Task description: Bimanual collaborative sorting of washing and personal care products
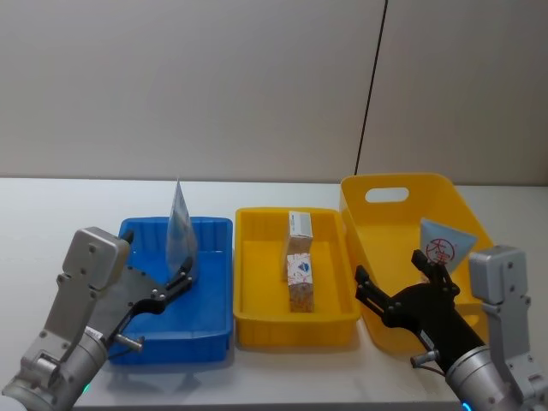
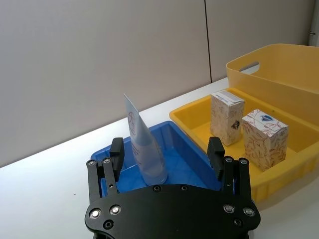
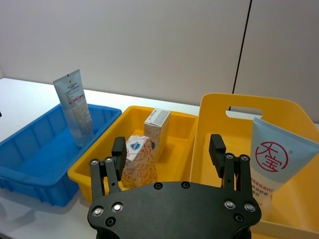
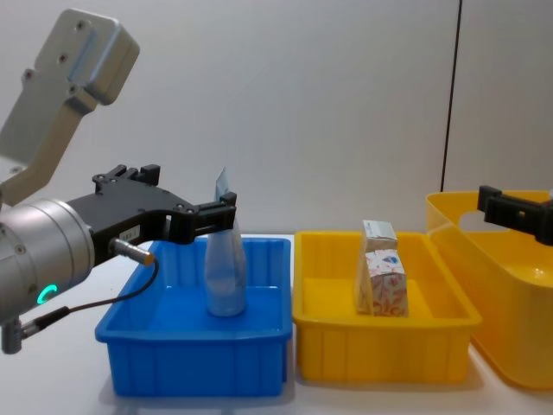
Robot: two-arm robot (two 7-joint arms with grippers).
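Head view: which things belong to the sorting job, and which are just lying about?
Job: pale tube, open left gripper near it; front carton; rear carton; red-print tube, open right gripper near it.
Just there: blue bin, yellow tray, tall yellow bin, table.

Left gripper [image 2: 166,149] and right gripper [image 3: 167,145] are finished black, studded with silver screws [image 2: 115,210], and carried on silver-grey housings [image 1: 92,257].

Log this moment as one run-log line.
left gripper: open, short of upright tube in blue bin | right gripper: open, empty, by yellow basket | yellow tray: two cartons | yellow basket: second tube
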